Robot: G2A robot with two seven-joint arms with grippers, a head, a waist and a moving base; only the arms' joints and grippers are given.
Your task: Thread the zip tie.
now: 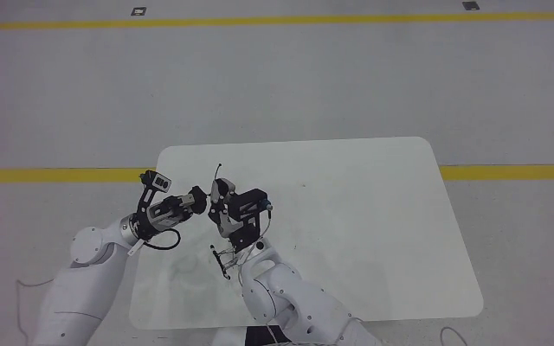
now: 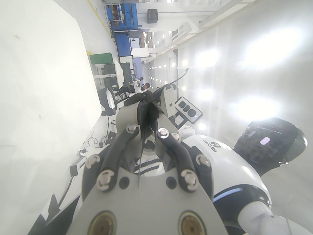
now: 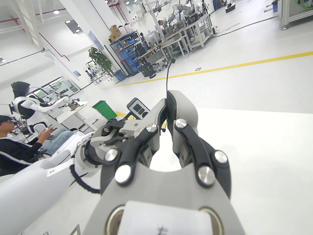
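White floor crossed by yellow tape lines (image 1: pixel 286 19) surrounds a white, round-cornered table (image 1: pixel 389 225). Well beyond it we see a green plastic bin (image 3: pixel 104 108), metal shelving with blue crates (image 3: pixel 127 47) and a leafy potted plant (image 3: pixel 99 57).

Both arms meet above the table's far left part. The left arm comes in from the left with its forearm roughly level, and the left gripper (image 1: pixel 201 201) points right. Just beside it is the right gripper (image 1: pixel 221 208), whose arm rises from the near edge.

We find the right gripper pinched tight on a thin black plastic zip tie (image 3: pixel 167 79). The tie's free length stands out past the fingertips toward the far side and ends in a small square head. The left gripper's dark fingers (image 2: pixel 141 110) are pressed together too. A thin black strand, which we take for the same zip tie, runs between them and back toward the wrist.
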